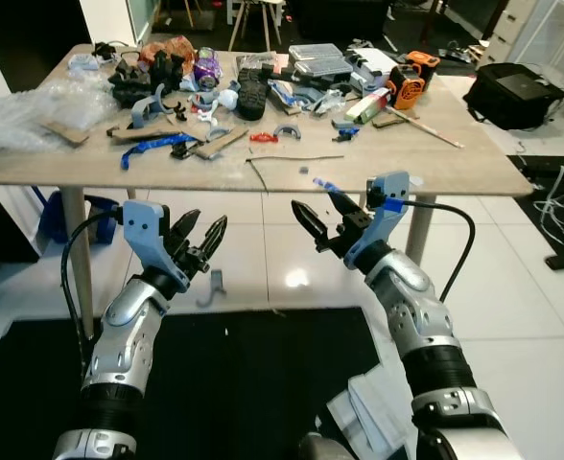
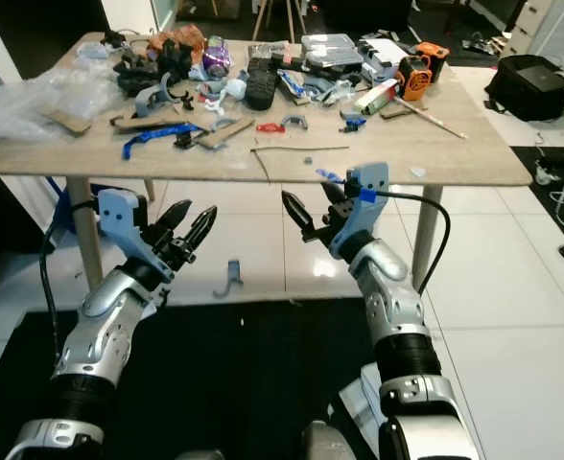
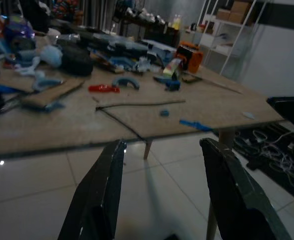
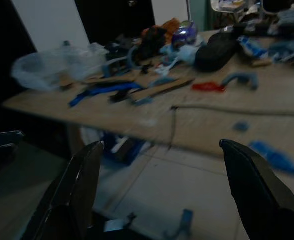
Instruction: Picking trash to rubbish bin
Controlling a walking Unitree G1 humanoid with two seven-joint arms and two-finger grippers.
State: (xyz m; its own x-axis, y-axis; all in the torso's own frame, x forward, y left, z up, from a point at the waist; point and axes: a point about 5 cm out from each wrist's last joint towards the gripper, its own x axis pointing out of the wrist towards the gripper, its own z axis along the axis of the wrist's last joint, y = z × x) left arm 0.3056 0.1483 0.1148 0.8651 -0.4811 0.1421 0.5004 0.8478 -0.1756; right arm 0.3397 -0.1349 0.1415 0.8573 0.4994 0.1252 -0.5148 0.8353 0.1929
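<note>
A wooden table [image 1: 455, 168] carries several scraps: a red piece [image 1: 264, 137], a blue strip [image 1: 153, 147], a thin dark rod [image 1: 296, 159], a small blue scrap [image 1: 325, 183] at the front edge, and a crumpled clear plastic bag [image 1: 33, 107] at the left end. A grey hook-shaped piece [image 1: 214, 285] lies on the tiles under the table. My left gripper [image 1: 203, 225] is raised in front of the table, open and holding nothing. My right gripper [image 1: 316, 201] is also open and empty, just short of the table's front edge near the blue scrap.
A black shoe-like item [image 1: 252, 91], an orange tool [image 1: 409, 88] and grey cases [image 1: 320, 59] crowd the table's far side. On the floor are a black mat [image 1: 215, 383] below my arms, a black bag [image 1: 522, 94] and white cables [image 1: 560, 216] at right.
</note>
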